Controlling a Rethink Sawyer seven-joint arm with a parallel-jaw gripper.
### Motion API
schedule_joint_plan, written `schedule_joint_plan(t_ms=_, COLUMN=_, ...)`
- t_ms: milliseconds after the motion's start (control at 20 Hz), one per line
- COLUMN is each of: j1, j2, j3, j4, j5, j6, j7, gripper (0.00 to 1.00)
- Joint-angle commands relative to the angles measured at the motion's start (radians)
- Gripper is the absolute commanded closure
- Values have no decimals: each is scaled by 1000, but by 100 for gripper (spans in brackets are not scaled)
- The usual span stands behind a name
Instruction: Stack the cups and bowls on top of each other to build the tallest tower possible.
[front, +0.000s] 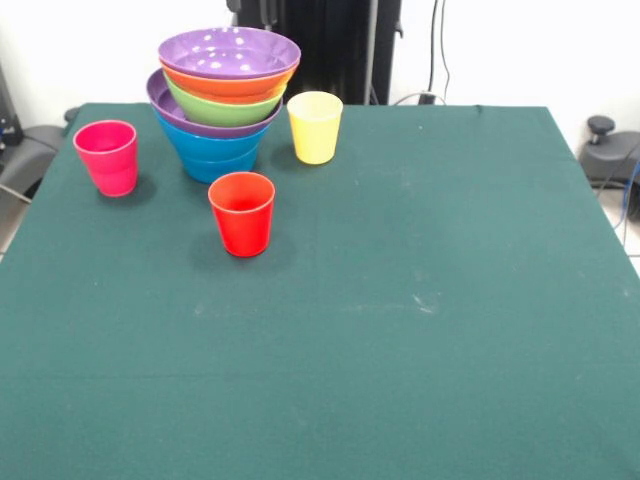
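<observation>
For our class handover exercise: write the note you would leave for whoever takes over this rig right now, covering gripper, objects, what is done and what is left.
Gripper: fingertips just in view at the top edge.
Tower: nested bowls at the table's far side, blue at the bottom, then purple, green, orange, purple on top.
Cups, all upright on the cloth, none stacked: pink cup to the picture's left of the tower, yellow cup to its right, red cup in front.
Done: bowls nested.
Left: all three cups.

Lower bowls (213, 140) mostly hidden
</observation>
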Motion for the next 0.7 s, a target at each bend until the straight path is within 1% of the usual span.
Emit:
schedule_joint_plan(t_ms=50, j1=17, j2=64, j3=49, j4=56, j5=-53, j6=-36, j7=-7, gripper=0)
schedule_joint_plan(t_ms=150, j1=22, j2=83, j3=49, j4=49, j5=-52, j6=-52, j7=7, gripper=0)
schedule_joint_plan(t_ms=250, j1=37, j2=98, j3=38, j4=35, j5=-67, j6=-71, j7=24, gripper=0)
schedule_joint_plan(t_ms=350, j1=64, j2=116, j3=22, j4=7, j5=-83, j6=-84, j7=50, gripper=0)
schedule_joint_plan(t_ms=500, j1=117, j2=177, j3=19, j4=-63, j5=-79, j6=-89, j7=85, gripper=0)
schedule_joint_plan(t_ms=600, j1=139, j2=215, j3=26, j4=-115, j5=-65, j6=-73, j7=85, gripper=0)
schedule_joint_plan(t_ms=700, j1=158, j2=226, j3=30, j4=-158, j5=-50, j6=-29, j7=79, gripper=0)
